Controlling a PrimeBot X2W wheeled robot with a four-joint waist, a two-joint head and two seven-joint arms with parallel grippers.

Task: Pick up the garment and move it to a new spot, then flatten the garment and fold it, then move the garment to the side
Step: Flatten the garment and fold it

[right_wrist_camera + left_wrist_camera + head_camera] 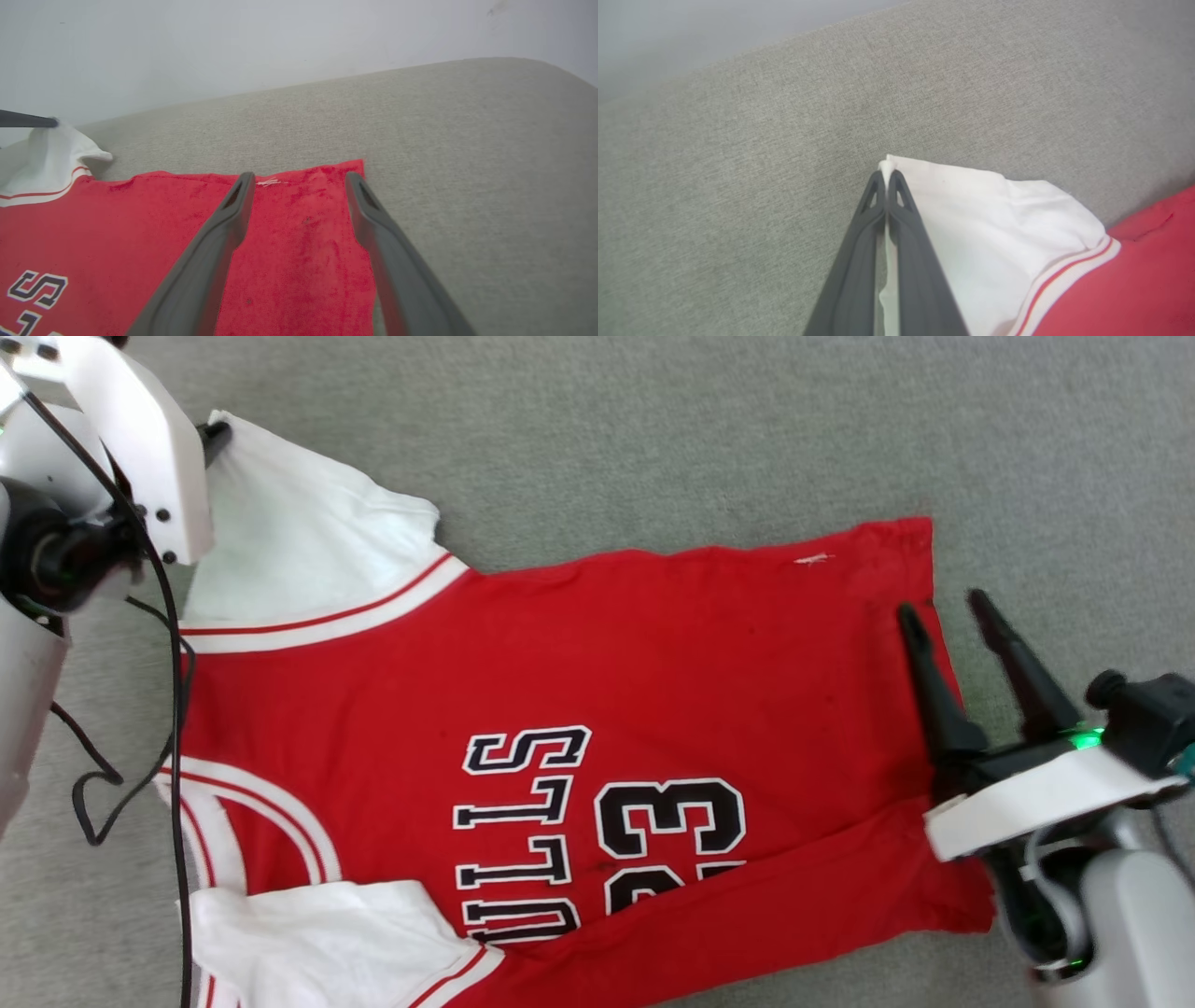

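On the grey woven surface [653, 439] the garment [653, 663] lies spread sideways, collar end toward your left arm, hem [920, 579] toward your right.

Left gripper [887, 179]: fingers closed tight on the corner of the far white sleeve [299, 537], with a thin strip of cloth pinched between them. Right gripper [941, 607]: fingers spread wide, holding nothing, poised at the hem's far corner; one finger is over red cloth, the other past the edge. Can't tell if they touch the fabric.

Risks, as I judge them:
- The left pinch is right at the sleeve's tip. The fabric looks thin and slick, so a firm tug could pull it free.
- Only one end is held. Pull left now and the whole shirt may drag and bunch instead of stretching flat.
- If the right fingers close where they are, they may catch only the hem edge or miss it.
- The black cable [173, 709] hangs over the collar side and could snag or drag cloth.

Look of the shirt: bright red body, mostly smooth. The near side edge is turned up over the front, partly covering the black-white lettering [523, 831] and the number [667, 817]. The near sleeve [327, 933] is rumpled. Red-and-white trim borders the armholes.
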